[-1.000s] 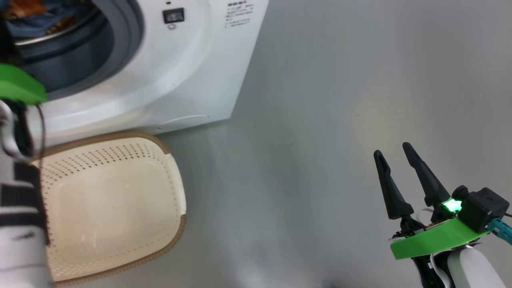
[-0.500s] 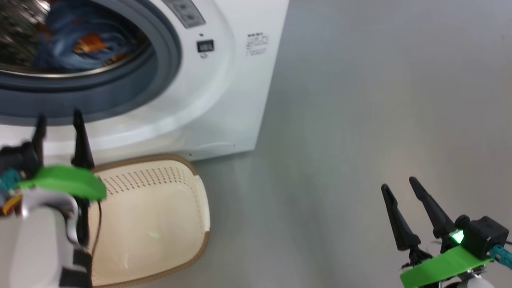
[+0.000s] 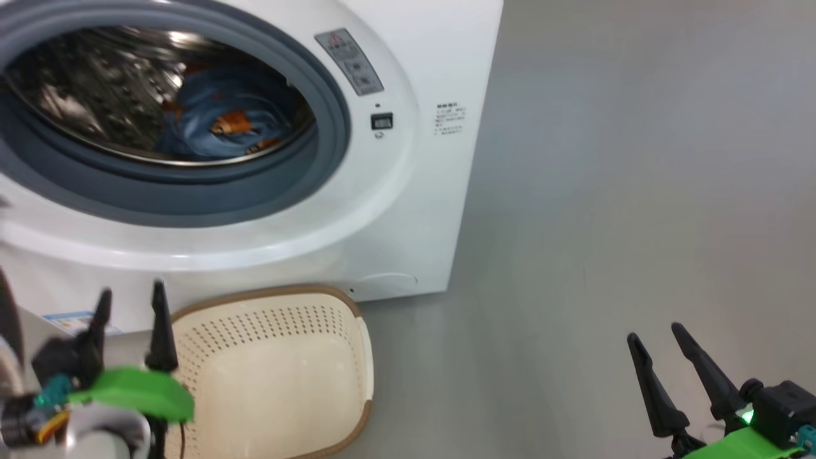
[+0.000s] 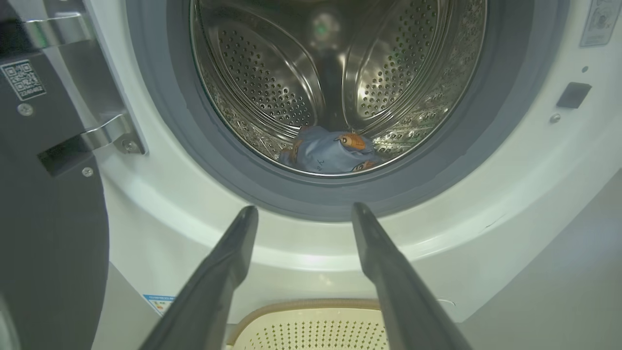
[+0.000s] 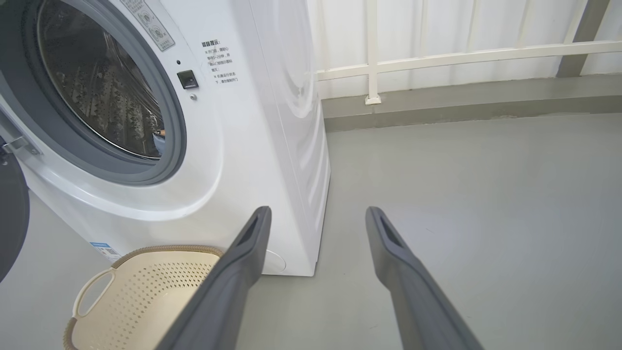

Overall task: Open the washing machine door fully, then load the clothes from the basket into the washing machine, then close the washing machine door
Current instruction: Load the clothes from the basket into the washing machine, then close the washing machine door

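washing machine door (image 4: 48,218) cut off at the left edge, left gripper (image 3: 131,291) blurred.

Open way into the round mouth of the washing machine (image 3: 421,210), with the clothes (image 3: 217,121) low inside. Washing machine door (image 4: 48,218) swung out on the left, blocking that side. Basket (image 3: 274,291) on the floor (image 3: 605,191) right below the mouth, close to the machine's front. Wide bare floor to the right.

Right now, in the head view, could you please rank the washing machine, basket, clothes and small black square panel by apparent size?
1. Big white front-loading washing machine
2. Cream perforated plastic basket, partly cut off at the bottom edge
3. Light-blue, orange-patched fabric clothes, deeper inside, so true size unsure
4. Small black square panel
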Controlling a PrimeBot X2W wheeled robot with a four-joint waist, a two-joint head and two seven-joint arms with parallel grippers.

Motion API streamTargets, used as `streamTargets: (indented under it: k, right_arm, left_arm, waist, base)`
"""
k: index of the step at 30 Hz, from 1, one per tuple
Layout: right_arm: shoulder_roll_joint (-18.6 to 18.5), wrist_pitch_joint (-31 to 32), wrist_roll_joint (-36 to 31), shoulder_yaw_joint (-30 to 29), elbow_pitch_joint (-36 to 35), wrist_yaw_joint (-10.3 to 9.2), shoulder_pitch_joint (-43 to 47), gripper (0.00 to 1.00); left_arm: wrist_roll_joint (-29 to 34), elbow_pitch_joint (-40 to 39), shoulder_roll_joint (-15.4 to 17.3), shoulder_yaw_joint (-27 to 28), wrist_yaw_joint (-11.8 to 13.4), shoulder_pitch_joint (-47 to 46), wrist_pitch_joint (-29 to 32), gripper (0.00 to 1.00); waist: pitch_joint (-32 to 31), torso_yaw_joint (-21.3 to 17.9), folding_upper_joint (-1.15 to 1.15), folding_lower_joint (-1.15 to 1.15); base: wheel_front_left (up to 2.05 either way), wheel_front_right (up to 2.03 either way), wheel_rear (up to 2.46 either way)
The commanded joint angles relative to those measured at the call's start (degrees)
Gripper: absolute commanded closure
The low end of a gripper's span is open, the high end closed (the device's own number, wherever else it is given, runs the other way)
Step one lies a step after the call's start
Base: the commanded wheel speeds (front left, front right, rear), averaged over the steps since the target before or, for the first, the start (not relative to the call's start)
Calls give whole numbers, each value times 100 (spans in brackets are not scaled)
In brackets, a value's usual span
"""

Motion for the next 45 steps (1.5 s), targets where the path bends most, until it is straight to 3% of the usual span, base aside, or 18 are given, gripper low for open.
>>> streamTargets:
  k: [1, 11, 22, 45]
  right_arm:
    - [-124, -27, -89, 84, -110, 17, 115, 0]
    - [-149, -27, -107, -51, -132, 17, 415, 0]
    - [-113, -27, -133, -239, -186, 17, 638, 0]
    - [-104, -27, -159, -243, -214, 17, 612, 0]
  left_arm:
    - [-37, -264, 94, 95, -14, 244, -37, 0]
    - [-363, -774, 88, -126, 17, 1134, -37, 0]
    - [-335, -1476, 87, -180, 309, 1883, -37, 0]
    - [-410, -1763, 86, -279, 449, 2009, -37, 0]
  waist:
    - [-277, 170, 0, 1]
    - [-558, 277, 0, 1]
    - [-641, 352, 0, 1]
    - [-605, 372, 0, 1]
  base:
    - [0, 0, 0]
    - [0, 0, 0]
    - [0, 0, 0]
    - [-13, 13, 0]
